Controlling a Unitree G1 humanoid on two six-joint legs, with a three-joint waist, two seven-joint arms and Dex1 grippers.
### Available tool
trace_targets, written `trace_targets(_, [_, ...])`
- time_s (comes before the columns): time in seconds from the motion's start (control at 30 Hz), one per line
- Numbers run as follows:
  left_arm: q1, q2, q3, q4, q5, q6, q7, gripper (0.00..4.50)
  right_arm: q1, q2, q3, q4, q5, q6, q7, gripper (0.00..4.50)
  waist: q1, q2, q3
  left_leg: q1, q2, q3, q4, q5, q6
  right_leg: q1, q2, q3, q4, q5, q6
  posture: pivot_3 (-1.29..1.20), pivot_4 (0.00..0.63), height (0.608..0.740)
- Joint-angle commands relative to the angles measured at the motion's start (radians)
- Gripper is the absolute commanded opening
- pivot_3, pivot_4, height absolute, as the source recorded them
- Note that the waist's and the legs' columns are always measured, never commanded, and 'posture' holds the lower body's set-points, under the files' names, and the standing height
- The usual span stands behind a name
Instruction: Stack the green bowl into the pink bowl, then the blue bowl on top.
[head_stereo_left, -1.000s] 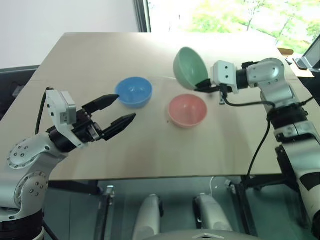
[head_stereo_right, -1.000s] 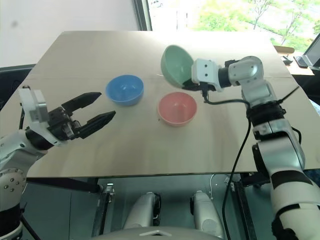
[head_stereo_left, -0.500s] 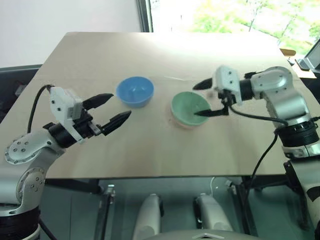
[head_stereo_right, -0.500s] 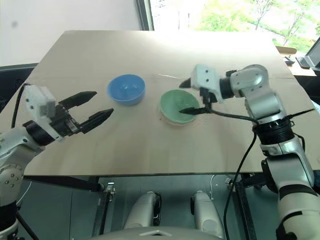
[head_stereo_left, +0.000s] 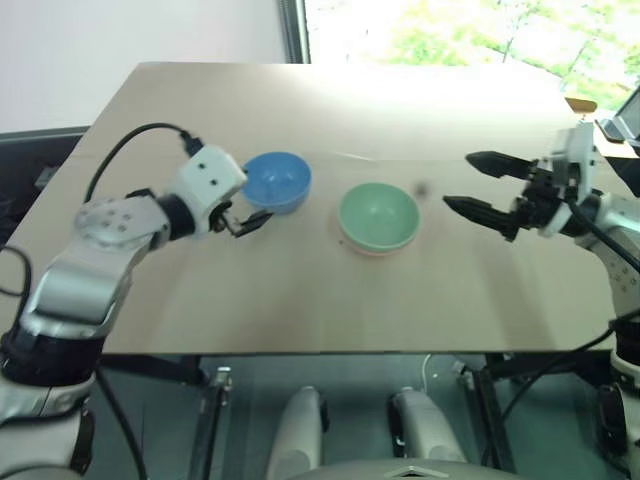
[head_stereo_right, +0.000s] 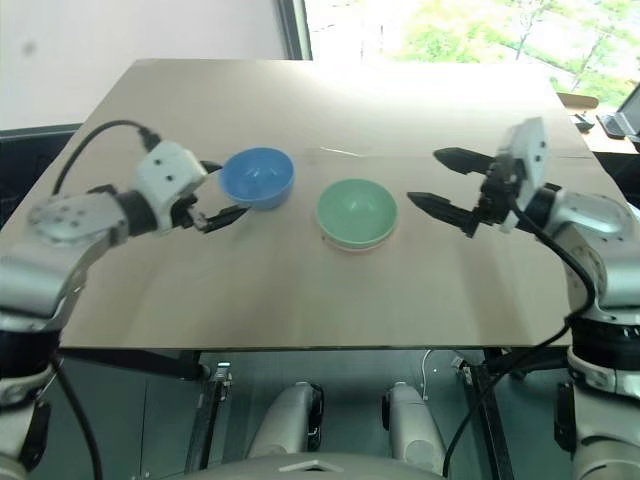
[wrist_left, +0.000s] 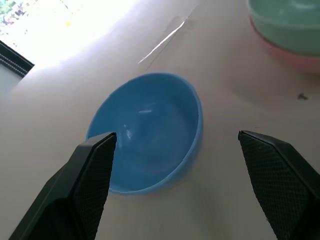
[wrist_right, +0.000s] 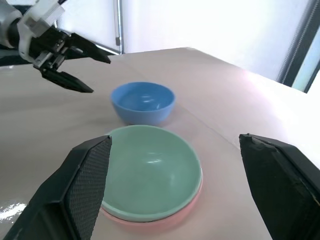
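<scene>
- Sitting inside the pink bowl (wrist_right: 187, 212), the green bowl (head_stereo_left: 378, 212) is seen near the middle of the desk (head_stereo_left: 300, 300); only a thin pink rim is shown beneath the green one on its near side.
- The two nested bowls are stood upright, mouths up, and nothing is held inside the green bowl.
- The blue bowl (head_stereo_left: 276, 182) is placed alone on the desk, upright and empty, to the robot's left of the nested pair and apart from it, with bare desk between.
- The left claw (head_stereo_left: 245, 220) is held just beside the blue bowl on its near left side, with its fingers spread wide; in the left wrist view the bowl is framed between the two fingers (wrist_left: 90, 185) but is not touched by them.
- The right claw (head_stereo_left: 478, 185) is held to the robot's right of the nested bowls, well clear of them, spread wide and gripping nothing; it is pointed towards the bowls.
- In the right wrist view the nested bowls are seen between the right claw's fingers (wrist_right: 85, 190), with the blue bowl behind them and the left claw further back.
- No brand, label or writing can be read on the bowls or the desk; all three bowls are plain and smooth.
</scene>
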Motion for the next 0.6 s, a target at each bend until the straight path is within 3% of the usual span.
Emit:
trace_targets(0.03, [-0.132,-0.027,-0.134,0.124,0.164,-0.089,-0.054,4.15,0.062,-0.052,-0.095,-0.078,0.083,-0.001,0.011,4.29,0.006,0.000,0.000,0.000,0.000,0.000,0.000,0.000,0.000,0.000,0.000,0.000,0.000,0.000,0.000,0.00,0.150,0.740])
trace_targets(0.53, [-0.282,-0.077,-0.295,0.246,0.374,-0.098,-0.282,4.15,0.080,-0.103,-0.059,-0.115,0.103,-0.053,-0.041,4.29,0.000,0.000,0.000,-0.001,0.000,0.000,0.002,0.000,0.000,0.000,0.000,0.000,0.000,0.000,0.001,0.00,0.150,0.740])
trace_targets(0.6, [-0.290,-0.106,-0.322,0.282,0.410,-0.115,-0.287,3.61,0.075,-0.102,-0.038,-0.102,0.088,-0.069,-0.043,4.50,0.002,0.000,0.000,-0.001,0.000,0.000,0.002,0.000,0.000,0.000,0.000,0.000,0.000,0.000,0.000,0.00,0.150,0.740])
